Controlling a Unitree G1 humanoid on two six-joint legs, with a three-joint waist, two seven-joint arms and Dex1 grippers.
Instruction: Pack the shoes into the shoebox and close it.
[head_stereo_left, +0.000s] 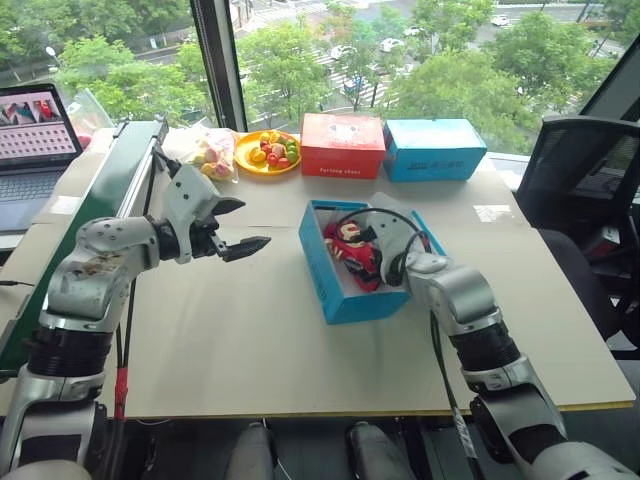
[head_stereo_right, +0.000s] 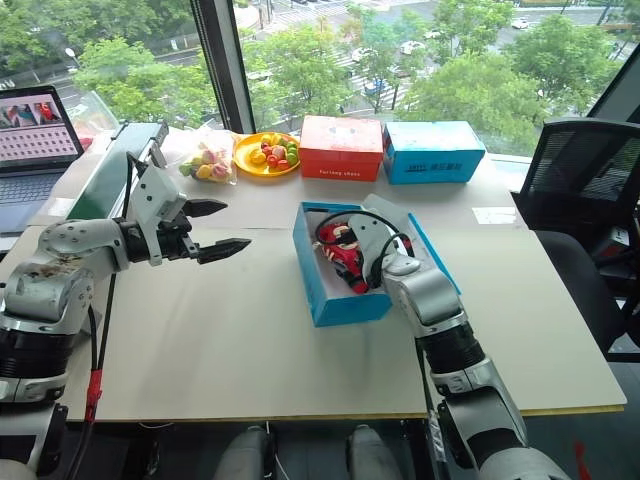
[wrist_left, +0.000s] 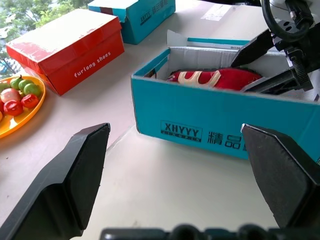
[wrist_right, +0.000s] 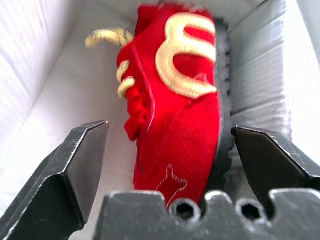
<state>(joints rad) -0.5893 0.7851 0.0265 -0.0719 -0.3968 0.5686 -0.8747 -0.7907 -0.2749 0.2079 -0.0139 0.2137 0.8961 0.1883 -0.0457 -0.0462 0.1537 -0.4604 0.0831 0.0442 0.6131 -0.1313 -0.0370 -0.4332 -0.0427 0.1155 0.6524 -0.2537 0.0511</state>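
Right gripper (wrist_right: 170, 150): fingers spread wide inside the open shoebox, one on each side of a red shoe; gripping nothing. The finger on the sole side lies just beside the black sole; whether it touches cannot be told.
Left gripper (head_stereo_left: 243, 226): fingers fully apart, empty, held above the bare table to the left of the shoebox and pointing toward it, well apart from its wall.
Shoes (wrist_right: 175, 100): bright red, with cream curved stripe marks; in the right wrist view one lies on its side on the white floor of the box, its black sole toward one inner wall. In the head views red shows in the middle of the box, partly hidden by the right gripper; how many shoes lie there cannot be counted.
Shoebox (head_stereo_left: 345, 300): blue outside, white inside, standing open near the middle of the table; black print on the long side facing the left gripper. Its lid flap hangs off the far right side, mostly hidden behind the right arm.
Table (head_stereo_left: 260, 340): pale board top.
Red box (head_stereo_left: 343, 145): closed, white lettering on its front, at the far edge by the window.
Second blue box (head_stereo_left: 434, 149): closed, just to the right of the red box.
Yellow plate (head_stereo_left: 267, 153): round, holding small coloured fruits, to the left of the red box.
Clear bag (head_stereo_left: 207, 152): small coloured items inside, beside the plate.
Laptop (head_stereo_left: 32, 135): open, at the far left.
Office chair (head_stereo_left: 585, 170): black mesh back, at the right of the table.
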